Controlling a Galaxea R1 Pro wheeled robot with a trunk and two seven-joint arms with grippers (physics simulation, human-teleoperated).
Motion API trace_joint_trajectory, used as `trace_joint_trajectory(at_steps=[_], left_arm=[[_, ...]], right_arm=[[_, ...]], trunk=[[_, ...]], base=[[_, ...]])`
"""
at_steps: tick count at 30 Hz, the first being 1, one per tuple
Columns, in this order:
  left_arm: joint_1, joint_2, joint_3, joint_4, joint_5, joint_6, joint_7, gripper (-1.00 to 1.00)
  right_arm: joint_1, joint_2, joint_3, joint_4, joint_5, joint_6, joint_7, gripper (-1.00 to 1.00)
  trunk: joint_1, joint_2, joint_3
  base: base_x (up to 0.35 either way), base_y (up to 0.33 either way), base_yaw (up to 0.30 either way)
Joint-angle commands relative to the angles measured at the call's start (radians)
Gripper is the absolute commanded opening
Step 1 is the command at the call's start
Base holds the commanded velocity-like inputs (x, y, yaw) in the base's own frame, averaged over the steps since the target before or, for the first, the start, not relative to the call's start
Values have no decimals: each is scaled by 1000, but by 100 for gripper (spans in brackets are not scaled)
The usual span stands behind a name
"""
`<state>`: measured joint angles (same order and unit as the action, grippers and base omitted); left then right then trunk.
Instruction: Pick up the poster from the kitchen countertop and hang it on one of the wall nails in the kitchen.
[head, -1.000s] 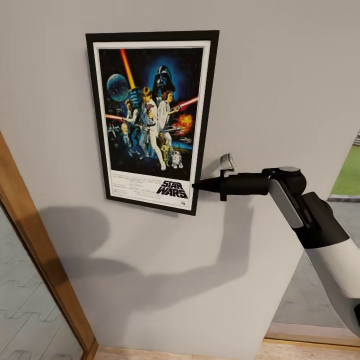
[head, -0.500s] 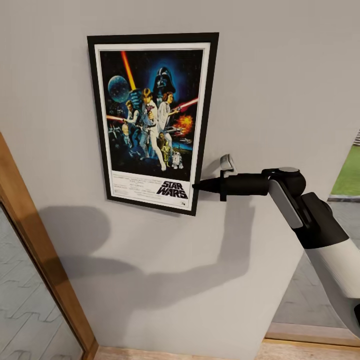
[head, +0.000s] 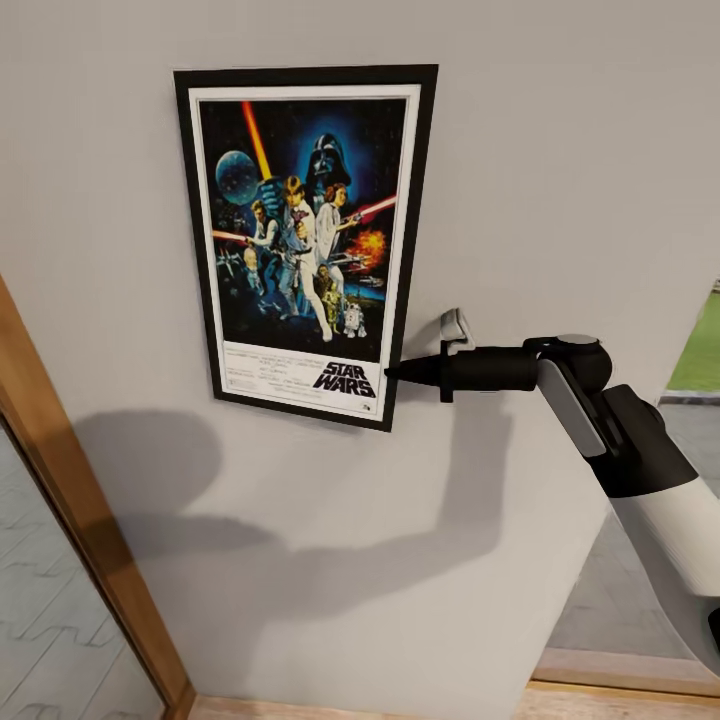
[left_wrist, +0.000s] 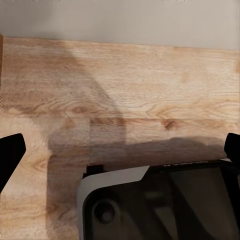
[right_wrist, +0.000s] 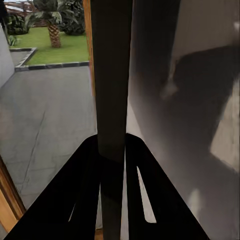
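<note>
Wall nail hidden behind poster (head: 305, 240). Right end effector (right_wrist: 111, 150): fingertips clamp the poster's edge, which runs out of frame. Left end effector (left_wrist: 120, 150): finger tips cut off at frame sides.

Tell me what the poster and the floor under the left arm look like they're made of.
The poster looks like printed paper with a white border in a thin matte black frame, material unclear. The floor looks like pale wood planks, with visible grain and knots.

The head view looks close and straight onto the wall (head: 560, 180) and poster (head: 305, 240), the right wrist view sights edge-on along that poster (right_wrist: 111, 100) toward a window, and the left wrist view faces the floor (left_wrist: 130, 90).
</note>
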<state>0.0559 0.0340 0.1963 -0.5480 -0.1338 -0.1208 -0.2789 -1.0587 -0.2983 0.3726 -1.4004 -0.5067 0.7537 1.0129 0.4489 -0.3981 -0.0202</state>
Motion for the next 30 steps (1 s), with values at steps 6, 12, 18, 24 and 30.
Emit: trace_joint_trajectory(at_steps=[6,12,18,24,30], left_arm=[[0,0,6,-1,-10,-3,-6,100],[0,0,6,-1,-10,-3,-6,100],[0,0,6,-1,-10,-3,-6,100],[-1,0,6,-1,-10,-3,-6,100],[-1,0,6,-1,-10,-3,-6,100]], right_arm=[[2,-1,0,0,-7,9,-1,100],[5,-1,-26,-1,-7,12,-1,100],[5,-1,-30,-1,-7,12,0,100],[5,-1,-30,-1,-7,12,0,100],[6,-1,-31,-1,-7,12,0,100]], trunk=[[1,-2,-2],[1,-2,-2],[1,-2,-2],[1,-2,-2],[1,-2,-2]], base=[[109,0,0],[6,0,0],[-2,0,0],[-149,0,0],[-73,0,0]])
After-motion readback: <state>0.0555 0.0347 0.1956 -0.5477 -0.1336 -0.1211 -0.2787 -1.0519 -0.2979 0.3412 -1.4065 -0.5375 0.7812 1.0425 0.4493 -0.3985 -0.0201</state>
